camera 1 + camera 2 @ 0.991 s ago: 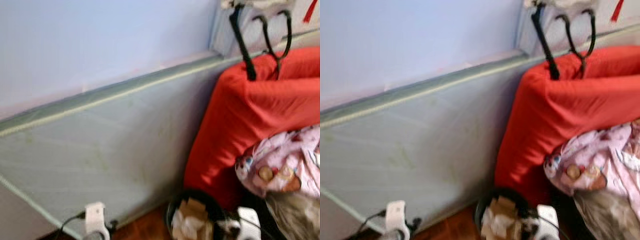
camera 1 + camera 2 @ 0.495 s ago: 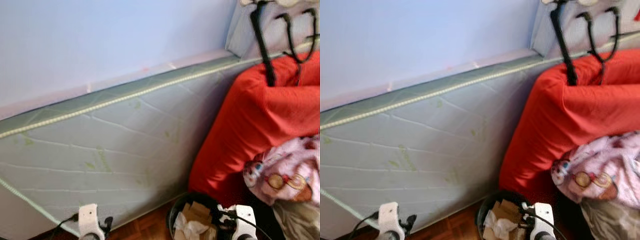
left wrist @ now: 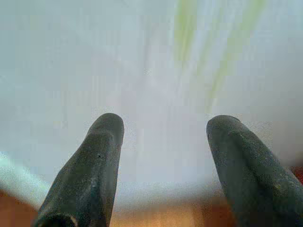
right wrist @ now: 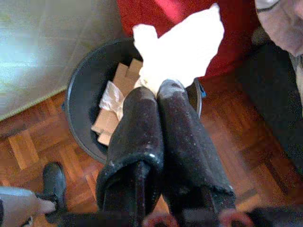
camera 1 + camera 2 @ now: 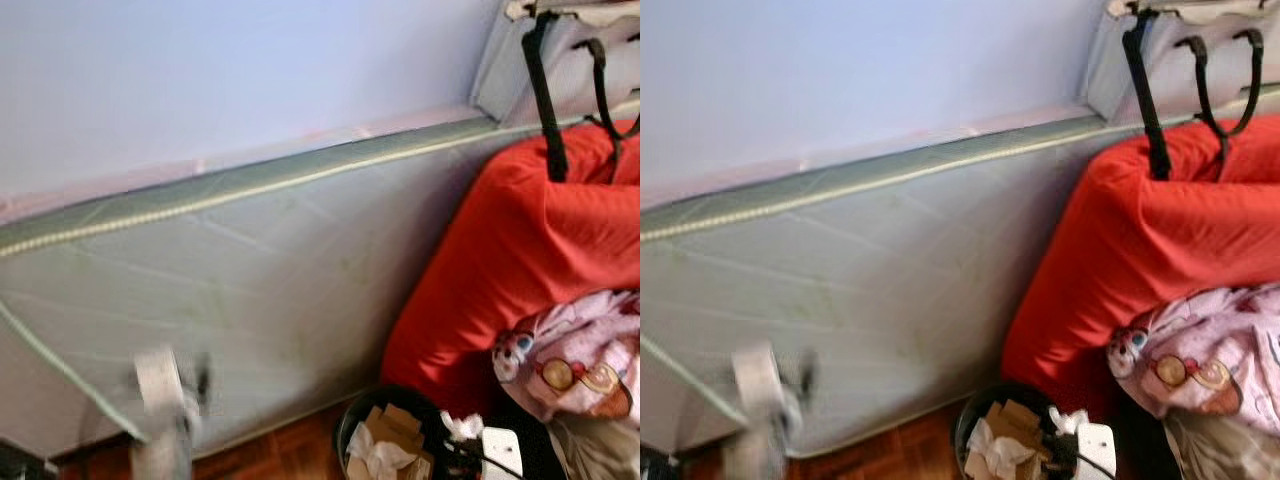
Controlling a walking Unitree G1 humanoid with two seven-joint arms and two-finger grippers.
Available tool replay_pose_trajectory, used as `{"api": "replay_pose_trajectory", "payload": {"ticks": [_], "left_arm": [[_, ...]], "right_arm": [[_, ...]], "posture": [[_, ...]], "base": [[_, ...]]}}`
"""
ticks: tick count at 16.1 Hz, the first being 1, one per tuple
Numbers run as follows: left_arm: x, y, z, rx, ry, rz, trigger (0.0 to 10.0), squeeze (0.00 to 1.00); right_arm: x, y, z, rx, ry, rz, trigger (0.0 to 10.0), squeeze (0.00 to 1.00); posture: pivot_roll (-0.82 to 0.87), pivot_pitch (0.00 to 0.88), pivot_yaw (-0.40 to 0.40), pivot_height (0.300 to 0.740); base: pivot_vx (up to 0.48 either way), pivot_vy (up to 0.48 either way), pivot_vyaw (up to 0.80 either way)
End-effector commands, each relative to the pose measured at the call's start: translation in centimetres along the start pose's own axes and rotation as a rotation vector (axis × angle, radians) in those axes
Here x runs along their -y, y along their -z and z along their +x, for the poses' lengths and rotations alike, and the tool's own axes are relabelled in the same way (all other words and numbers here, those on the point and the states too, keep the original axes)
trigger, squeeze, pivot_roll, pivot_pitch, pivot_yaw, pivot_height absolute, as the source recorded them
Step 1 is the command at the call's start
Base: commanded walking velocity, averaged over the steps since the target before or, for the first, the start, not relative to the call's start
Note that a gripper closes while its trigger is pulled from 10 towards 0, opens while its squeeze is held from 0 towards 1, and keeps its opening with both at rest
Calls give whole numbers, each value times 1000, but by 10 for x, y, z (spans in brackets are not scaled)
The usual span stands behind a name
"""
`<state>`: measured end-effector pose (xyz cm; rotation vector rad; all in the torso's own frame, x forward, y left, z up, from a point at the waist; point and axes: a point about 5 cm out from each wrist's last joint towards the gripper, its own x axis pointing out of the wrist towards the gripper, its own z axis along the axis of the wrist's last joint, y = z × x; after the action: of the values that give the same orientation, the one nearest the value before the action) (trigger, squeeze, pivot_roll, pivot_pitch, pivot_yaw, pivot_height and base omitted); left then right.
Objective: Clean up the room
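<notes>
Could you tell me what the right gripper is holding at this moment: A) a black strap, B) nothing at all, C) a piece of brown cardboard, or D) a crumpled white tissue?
D: the right gripper has its fingers shut on a crumpled white tissue, held just above the black bin of cardboard scraps.

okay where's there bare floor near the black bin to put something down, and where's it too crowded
Bare wood parquet floor lies between the round black waste bin and the pale quilted mattress leaning on the wall. Crowded: the bin already holds cardboard scraps, the right gripper holds a white tissue above it, and the red cushion presses close behind.
</notes>
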<state>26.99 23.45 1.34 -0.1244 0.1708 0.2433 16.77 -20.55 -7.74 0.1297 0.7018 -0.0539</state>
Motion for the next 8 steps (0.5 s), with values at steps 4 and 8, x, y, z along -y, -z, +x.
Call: {"api": "replay_pose_trajectory", "payload": {"ticks": [4,8], "left_arm": [[-1,3,-11,35,36,13,10000,0],[3,0,-17,76,66,35,10000,0]], "right_arm": [[-42,-123,28,471,-120,-48,10000,0],[-36,-123,22,526,-88,-44,10000,0]], "posture": [[30,0,-36,740],[21,0,-39,740]], "base": [[0,0,0],[0,0,0]]}}
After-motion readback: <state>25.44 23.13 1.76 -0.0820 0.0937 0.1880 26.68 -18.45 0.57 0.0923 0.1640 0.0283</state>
